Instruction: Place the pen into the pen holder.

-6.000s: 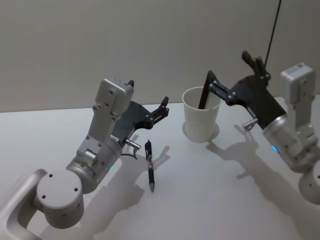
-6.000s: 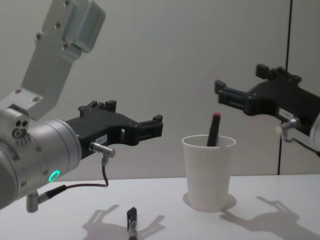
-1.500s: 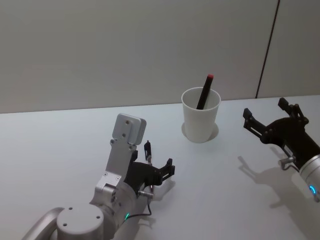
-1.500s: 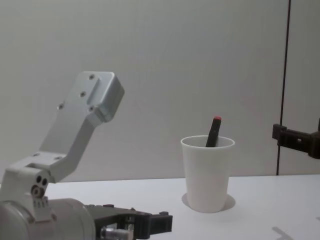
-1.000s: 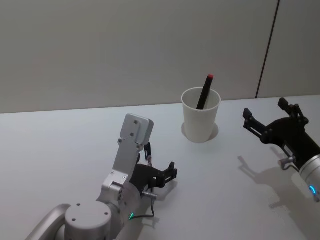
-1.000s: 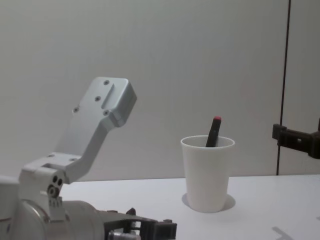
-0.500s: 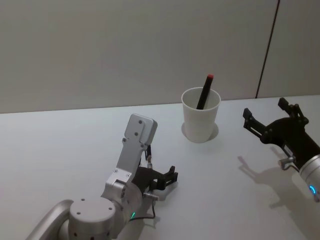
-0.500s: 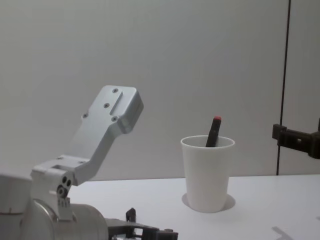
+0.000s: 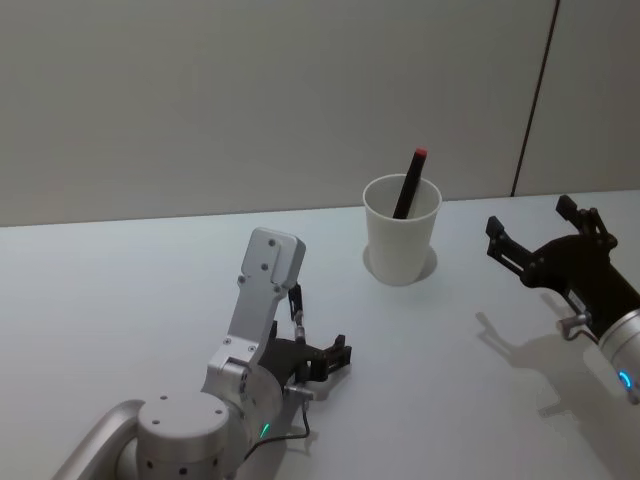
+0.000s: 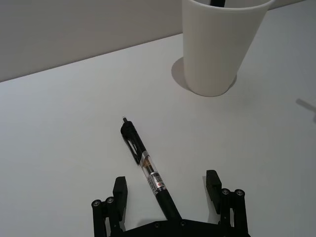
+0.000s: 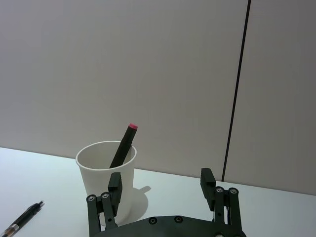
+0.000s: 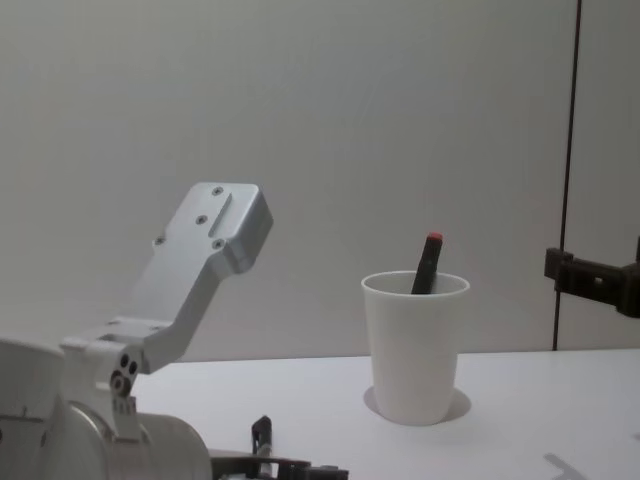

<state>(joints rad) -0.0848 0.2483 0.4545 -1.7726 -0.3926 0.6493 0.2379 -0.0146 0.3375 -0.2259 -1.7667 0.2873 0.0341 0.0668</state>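
Observation:
A black pen (image 10: 148,173) with a clear barrel lies flat on the white table, its clip end toward the pen holder (image 9: 402,232). My left gripper (image 10: 167,186) is low over it and open, one finger on each side of the barrel and neither touching. In the head view the left gripper (image 9: 322,360) covers the pen's lower half, and the pen's top end (image 9: 296,303) shows. The pen holder (image 12: 415,345), a white paper cup, stands upright with a red-capped dark pen (image 12: 428,262) leaning inside. My right gripper (image 9: 530,228) hangs open to the holder's right, nothing in it.
The white table (image 9: 120,290) runs back to a grey wall. A dark vertical seam (image 12: 570,150) marks the wall behind the right gripper. My left arm's grey wrist housing (image 12: 205,250) rises large at the chest view's left.
Over six seconds my left gripper came down from above the table to straddle the pen. My right gripper drew back from the holder, leaving the red-capped pen inside. The last half second shows little movement.

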